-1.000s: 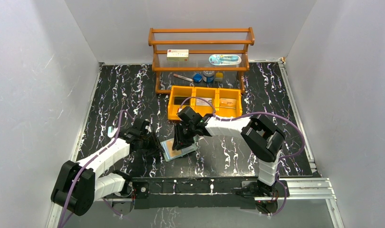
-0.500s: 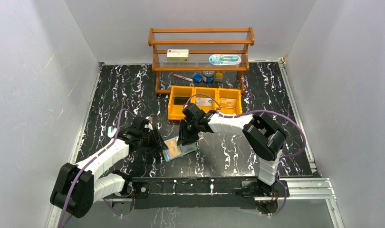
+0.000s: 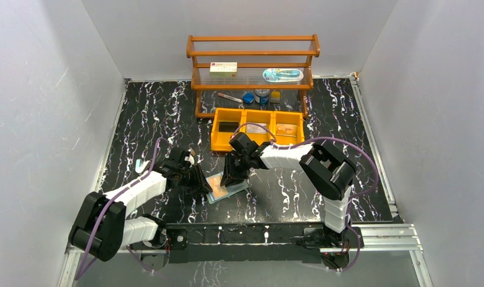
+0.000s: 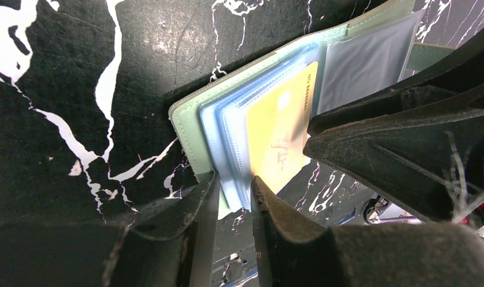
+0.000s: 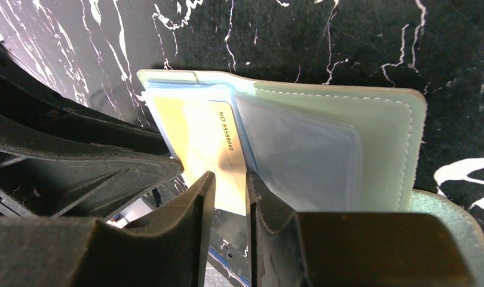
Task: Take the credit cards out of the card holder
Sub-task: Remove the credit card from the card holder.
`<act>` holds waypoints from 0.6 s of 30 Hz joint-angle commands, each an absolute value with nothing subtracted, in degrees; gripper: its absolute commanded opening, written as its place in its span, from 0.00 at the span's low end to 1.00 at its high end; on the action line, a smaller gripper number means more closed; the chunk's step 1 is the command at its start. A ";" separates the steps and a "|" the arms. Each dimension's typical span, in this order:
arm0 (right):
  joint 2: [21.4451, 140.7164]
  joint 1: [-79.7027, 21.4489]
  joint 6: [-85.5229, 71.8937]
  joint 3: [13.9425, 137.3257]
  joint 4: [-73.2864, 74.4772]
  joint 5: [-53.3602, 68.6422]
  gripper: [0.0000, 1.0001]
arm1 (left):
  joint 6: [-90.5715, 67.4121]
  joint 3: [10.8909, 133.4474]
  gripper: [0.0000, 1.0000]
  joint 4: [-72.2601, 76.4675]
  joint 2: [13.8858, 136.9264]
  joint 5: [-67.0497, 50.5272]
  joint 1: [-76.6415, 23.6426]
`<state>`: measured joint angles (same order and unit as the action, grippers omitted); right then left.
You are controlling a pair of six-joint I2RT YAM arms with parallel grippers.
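Toward 6 o'clock on the tabletop (image 3: 156, 113), between the two arms: card holder (image 3: 227, 190), lying open and flat, green cover down, pale blue pocket leaves (image 4: 227, 140) fanned on top. Orange-tan card (image 5: 192, 134) partly under a leaf, number strip exposed. Clear sleeve (image 5: 299, 149) beside it; contents not discernible.

Left jaws: at 9 o'clock of the card holder, narrowed to a slim gap, pocket leaves running into that gap. Pinched or merely flanked: cannot tell.

Right jaws: at 12 o'clock of the card holder, likewise narrow, tips at the exposed edge of the orange-tan card. Firm grip or mere contact: cannot tell.

Probable faults from this state:

1. Card holder dragged along with the card. Cause: weak restraint on the left side, pocket friction stronger than the hold.
2. Card slipped from the tips. Cause: shallow purchase on a thin, smooth edge.
3. Pocket leaf caught together with the card. Cause: leaves lying tight against the card at the tips.
4. Card bent or leaf torn. Cause: pull out of line with the pocket mouth.
5. Jaw-to-jaw contact. Cause: both sets working almost touching over one small item.

Keep the pull in line with the pocket mouth. Check the other pockets afterwards.
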<state>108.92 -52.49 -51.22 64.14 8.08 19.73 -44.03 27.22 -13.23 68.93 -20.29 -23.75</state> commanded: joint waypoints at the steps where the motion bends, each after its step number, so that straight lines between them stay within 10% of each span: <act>1: 107.79 -52.46 -51.55 63.61 8.02 17.94 0.35 | -42.77 27.03 0.23 -13.90 69.48 -21.81 -23.82; 11: 106.94 -52.81 -51.34 64.67 13.29 12.64 0.38 | -40.69 29.61 0.17 -14.36 71.95 -21.82 -23.82; 18: 107.23 -52.78 -53.30 61.91 5.70 18.62 0.18 | -39.87 30.38 0.15 -14.15 74.31 -22.69 -23.82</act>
